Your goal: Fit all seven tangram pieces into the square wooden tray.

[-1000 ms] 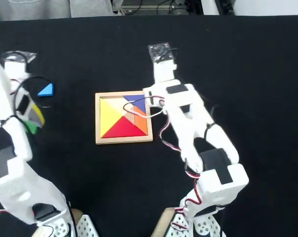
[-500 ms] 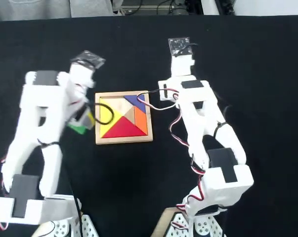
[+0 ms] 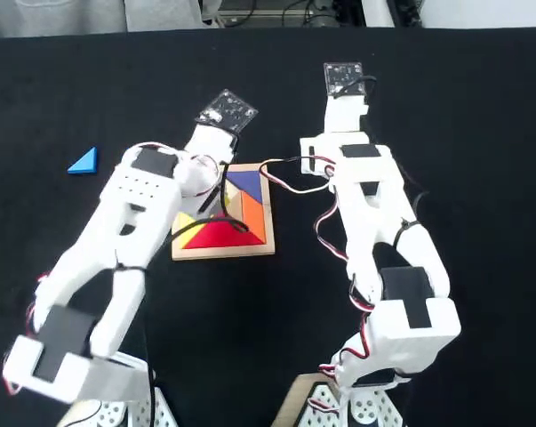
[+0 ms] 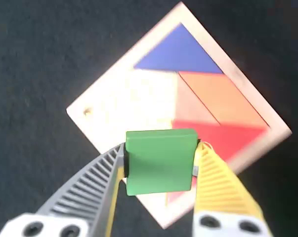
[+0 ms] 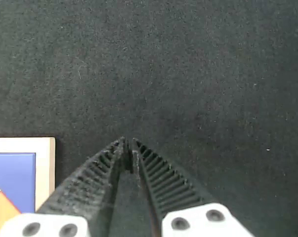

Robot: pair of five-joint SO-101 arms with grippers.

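Left pincer (image 4: 161, 148) grips a green square (image 4: 160, 165) above the tray (image 4: 78, 110), which holds blue, orange, red and yellow pieces (image 4: 223, 98). Right pincer (image 5: 128, 146), closed on nothing, hangs over cloth (image 5: 188, 74) just beside the tray's corner. A blue triangle (image 3: 84, 162) lies well apart.

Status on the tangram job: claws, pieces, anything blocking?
Left claw shut on green square, above the tray. Right claw shut, empty, over table beside tray. Light blue triangle loose, away from tray. No obstruction visible.
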